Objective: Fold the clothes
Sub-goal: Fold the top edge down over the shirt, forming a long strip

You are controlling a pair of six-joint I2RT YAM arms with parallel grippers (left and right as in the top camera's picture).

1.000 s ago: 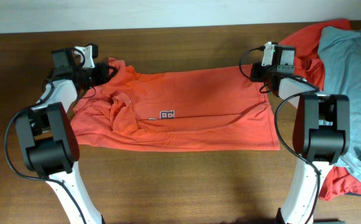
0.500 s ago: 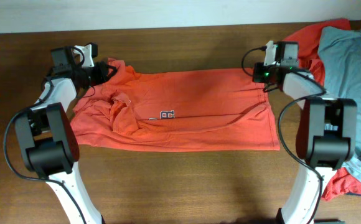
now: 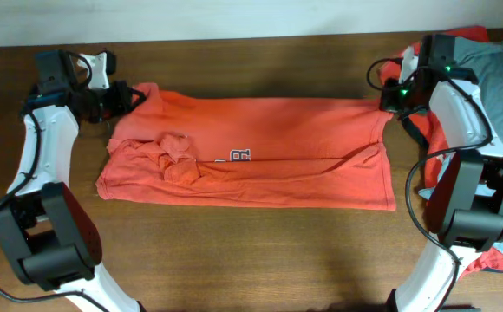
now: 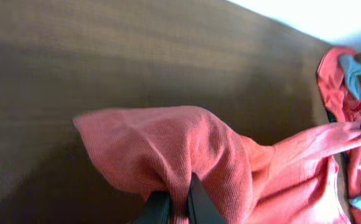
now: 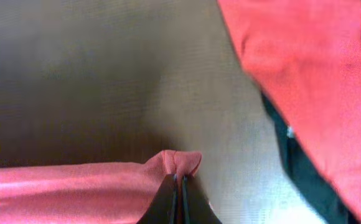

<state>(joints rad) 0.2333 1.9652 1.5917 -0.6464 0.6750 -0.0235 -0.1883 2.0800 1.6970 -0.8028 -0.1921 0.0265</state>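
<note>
An orange-red T-shirt [image 3: 260, 147] with a small dark chest print [image 3: 239, 157] lies stretched across the wooden table, folded lengthwise. My left gripper [image 3: 123, 94] is shut on its far left corner; the left wrist view shows the fingers [image 4: 179, 202] pinching a bunch of the orange-red cloth [image 4: 187, 143]. My right gripper [image 3: 388, 97] is shut on the far right corner; the right wrist view shows the fingers [image 5: 179, 186] clamped on a fold of the cloth [image 5: 81, 186]. More clothes lie piled at the right: another orange-red shirt [image 3: 425, 61] and a light grey-blue T-shirt [image 3: 499, 104].
The brown wooden table [image 3: 251, 260] shows in front of the shirt. The pile of clothes fills the right edge behind my right arm. A white wall [image 3: 191, 17] runs along the far edge.
Both grippers have moved apart, left to the left and right to the right, pulling the shirt out wider and flatter. The crumpled left part has smoothed somewhat.
</note>
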